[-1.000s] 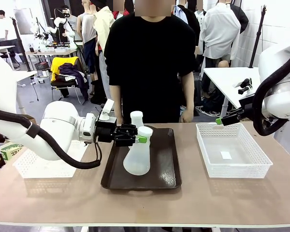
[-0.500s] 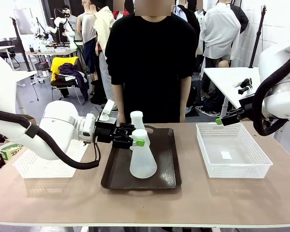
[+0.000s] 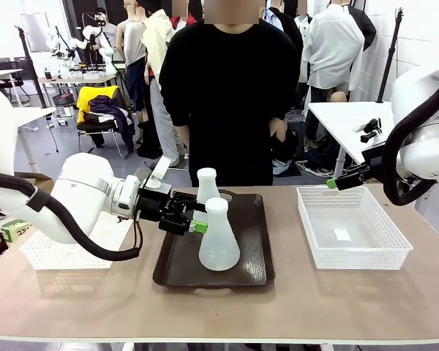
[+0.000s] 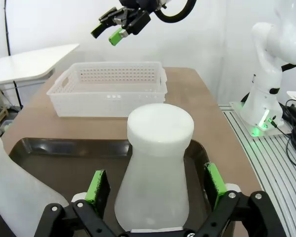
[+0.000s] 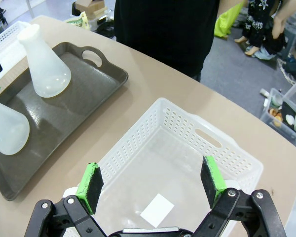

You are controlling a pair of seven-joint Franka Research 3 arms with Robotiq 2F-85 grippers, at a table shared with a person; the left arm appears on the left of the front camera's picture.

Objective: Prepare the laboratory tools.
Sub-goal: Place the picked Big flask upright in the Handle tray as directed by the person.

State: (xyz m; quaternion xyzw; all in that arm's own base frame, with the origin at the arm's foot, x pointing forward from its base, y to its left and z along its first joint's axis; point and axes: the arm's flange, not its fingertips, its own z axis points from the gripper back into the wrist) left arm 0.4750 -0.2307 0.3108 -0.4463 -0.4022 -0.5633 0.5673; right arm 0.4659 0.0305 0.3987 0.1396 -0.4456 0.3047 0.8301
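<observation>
Front view: both flasks upright on the brown tray [image 3: 256,272] at mid-table. Nearer flask [image 3: 219,237] toward the tray's front, farther flask [image 3: 206,187] behind it near the tray's far edge. Left claw [image 3: 196,224] spread, level with the nearer flask's neck, pads just beside it and, as far as can be judged at this angle, not touching. Right claw [image 3: 334,183] above the white basket on the right [image 3: 395,256], holding nothing. Another white basket [image 3: 36,252] on the left, mostly hidden behind the left arm. Person [image 3: 227,88] standing at the far side, hands down.

Left wrist view: nearer flask [image 4: 155,173] upright between the green pads [image 4: 97,186], a clear gap on either side. Second flask [image 4: 15,182] at the lower left, on the same tray [image 4: 64,148].

Right wrist view: right claw [image 5: 153,185] wide open over the basket [image 5: 227,158], which holds just a small white slip. Both flasks [image 5: 44,61] on the tray at the left.

Judged from this: both flasks placed on the tray, so the setting-out looks done or nearly so; left to do, probably only clearing the left arm away.
</observation>
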